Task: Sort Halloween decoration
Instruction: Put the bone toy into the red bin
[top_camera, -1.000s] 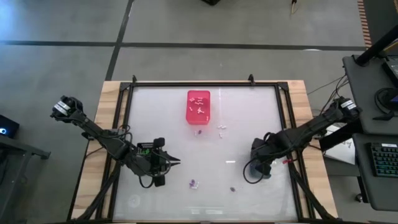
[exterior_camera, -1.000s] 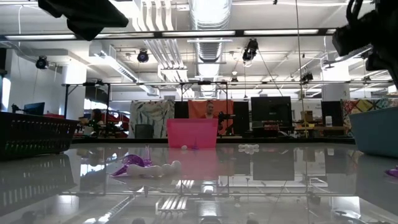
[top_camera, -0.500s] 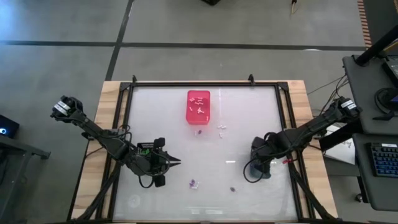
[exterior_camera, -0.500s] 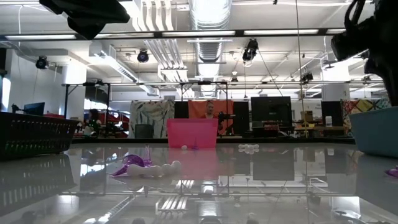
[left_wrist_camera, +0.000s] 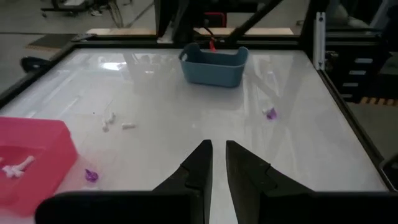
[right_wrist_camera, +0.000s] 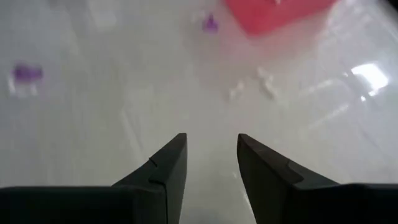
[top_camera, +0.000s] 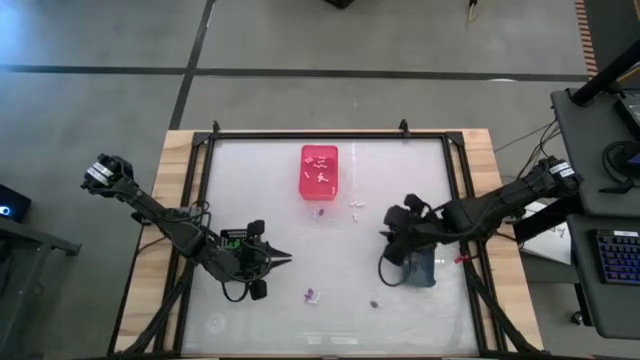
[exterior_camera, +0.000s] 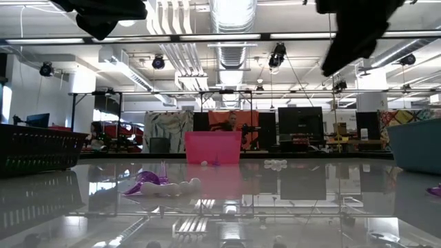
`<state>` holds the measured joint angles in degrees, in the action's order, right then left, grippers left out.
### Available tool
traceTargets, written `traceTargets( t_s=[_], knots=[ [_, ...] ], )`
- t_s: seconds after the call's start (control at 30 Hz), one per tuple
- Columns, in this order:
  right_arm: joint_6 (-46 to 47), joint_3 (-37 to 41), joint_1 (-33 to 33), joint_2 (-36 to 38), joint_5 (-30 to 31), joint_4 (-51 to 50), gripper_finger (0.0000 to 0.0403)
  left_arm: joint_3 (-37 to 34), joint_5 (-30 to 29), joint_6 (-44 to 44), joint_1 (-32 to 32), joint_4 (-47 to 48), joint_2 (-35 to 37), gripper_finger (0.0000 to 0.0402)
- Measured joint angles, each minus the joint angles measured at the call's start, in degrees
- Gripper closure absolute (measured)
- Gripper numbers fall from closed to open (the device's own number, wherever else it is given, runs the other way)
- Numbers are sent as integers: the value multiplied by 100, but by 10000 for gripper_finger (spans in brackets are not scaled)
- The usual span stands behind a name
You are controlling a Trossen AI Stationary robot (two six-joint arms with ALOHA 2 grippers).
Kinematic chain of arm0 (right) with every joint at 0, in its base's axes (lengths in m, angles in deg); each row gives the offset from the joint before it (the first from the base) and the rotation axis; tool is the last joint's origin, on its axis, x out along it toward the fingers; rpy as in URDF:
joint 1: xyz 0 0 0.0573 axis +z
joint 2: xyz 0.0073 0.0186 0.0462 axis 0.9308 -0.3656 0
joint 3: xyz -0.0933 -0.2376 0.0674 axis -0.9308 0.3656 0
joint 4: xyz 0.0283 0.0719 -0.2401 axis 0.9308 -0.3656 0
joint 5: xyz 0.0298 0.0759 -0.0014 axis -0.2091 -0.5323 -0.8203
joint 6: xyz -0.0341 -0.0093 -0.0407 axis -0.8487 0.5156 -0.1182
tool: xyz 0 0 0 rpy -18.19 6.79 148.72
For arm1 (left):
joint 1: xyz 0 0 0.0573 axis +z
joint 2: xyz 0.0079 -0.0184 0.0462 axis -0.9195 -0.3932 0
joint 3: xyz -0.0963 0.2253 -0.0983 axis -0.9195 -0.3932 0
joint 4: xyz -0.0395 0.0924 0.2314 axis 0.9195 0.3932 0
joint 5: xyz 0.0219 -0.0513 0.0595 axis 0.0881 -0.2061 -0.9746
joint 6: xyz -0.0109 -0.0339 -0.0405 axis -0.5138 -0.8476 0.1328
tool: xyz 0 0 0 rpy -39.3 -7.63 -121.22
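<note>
Decorations, part sorted: white pieces (top_camera: 319, 176) lie in my pink bin (top_camera: 319, 171); purple (top_camera: 312, 295) and white strays (top_camera: 356, 207) remain on the table (top_camera: 300, 250). My right gripper (right_wrist_camera: 210, 160) hangs empty, fingers apart; my left gripper (left_wrist_camera: 214, 163) waits, nearly closed.

No text can be read anywhere here: no label, brand, number or sign shows on the table, the bins or the arms. The screens and hangings in the room beyond the table are too far off to make out any lettering.
</note>
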<state>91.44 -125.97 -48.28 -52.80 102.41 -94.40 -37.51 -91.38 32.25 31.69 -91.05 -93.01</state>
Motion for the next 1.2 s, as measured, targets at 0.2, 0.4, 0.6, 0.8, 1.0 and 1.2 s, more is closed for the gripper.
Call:
traceTargets(
  t_s=[0.2,0.4,0.6,0.8,1.0,1.2],
  knots=[
    [9,114,-750,-4,15,1065,275,0,-350,8,0,-20,0,373],
    [91,119,-1332,-176,-31,1382,268,0,-534,10,0,-30,0,373],
    [102,100,-1614,-821,-32,1586,270,42,-544,238,0,-40,19,373],
    [289,-39,-1707,-1685,-55,1707,271,221,-591,727,0,-43,139,373],
    [295,-438,-1733,-2504,-79,1635,269,280,-638,1525,3,11,610,373],
    [356,-902,-1733,-3018,-82,1006,270,228,-680,1857,146,257,1315,373]
  ],
)
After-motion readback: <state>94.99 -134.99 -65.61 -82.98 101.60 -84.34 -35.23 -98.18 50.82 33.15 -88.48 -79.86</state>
